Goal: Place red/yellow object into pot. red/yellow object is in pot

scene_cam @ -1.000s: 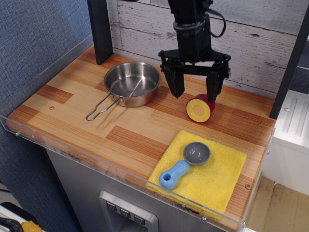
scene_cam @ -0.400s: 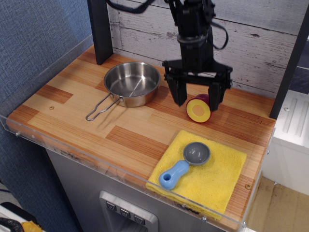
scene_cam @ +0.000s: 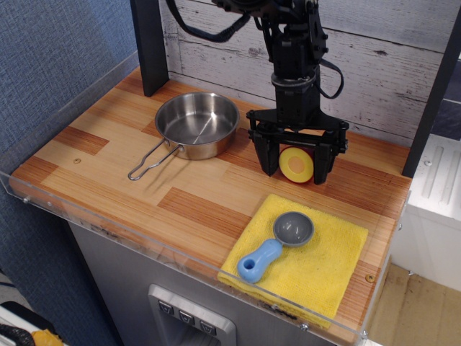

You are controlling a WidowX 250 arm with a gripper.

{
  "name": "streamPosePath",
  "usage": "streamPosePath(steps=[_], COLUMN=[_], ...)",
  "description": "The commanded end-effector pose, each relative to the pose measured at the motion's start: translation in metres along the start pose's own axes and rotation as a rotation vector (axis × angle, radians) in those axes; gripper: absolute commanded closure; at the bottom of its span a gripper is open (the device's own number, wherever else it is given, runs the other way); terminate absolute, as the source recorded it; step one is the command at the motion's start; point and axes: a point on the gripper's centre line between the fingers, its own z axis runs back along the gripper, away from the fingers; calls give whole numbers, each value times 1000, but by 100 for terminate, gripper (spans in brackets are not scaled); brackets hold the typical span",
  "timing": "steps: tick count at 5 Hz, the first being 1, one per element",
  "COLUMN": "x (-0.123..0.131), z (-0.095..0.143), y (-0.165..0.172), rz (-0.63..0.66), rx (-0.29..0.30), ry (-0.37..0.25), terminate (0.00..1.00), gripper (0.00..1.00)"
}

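The red/yellow object [scene_cam: 296,164] lies on the wooden counter at the right, its yellow cut face with orange centre turned toward the front. My gripper [scene_cam: 294,168] is lowered around it, open, one black finger on each side of the fruit, not closed on it. The pot [scene_cam: 197,124], a shallow shiny steel pan with a wire loop handle pointing front-left, stands empty on the counter to the left of the gripper.
A yellow cloth [scene_cam: 302,256] lies at the front right with a grey scoop with blue handle [scene_cam: 276,244] on it. A black post [scene_cam: 150,43] stands at the back left. A clear plastic rim [scene_cam: 144,234] edges the counter front.
My gripper has come down and slightly right, from above the fruit to straddling it near the counter. The fruit and pot have stayed about where they were.
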Motion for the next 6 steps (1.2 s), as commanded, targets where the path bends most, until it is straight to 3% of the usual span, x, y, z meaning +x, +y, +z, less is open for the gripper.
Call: streamPosePath(steps=[1,2,4,5,6], x=[7,6,6,3,0], z=[8,9,17,29,45], y=[7,4,-3,0,3], rz=[18,25,-3,-4,-32], rx=[-13,-13,-30,-58,-63], ry=[-26,-43,-67,-42,-50], terminate=[0,0,0,0,0], gripper=[0,100,100,0,0])
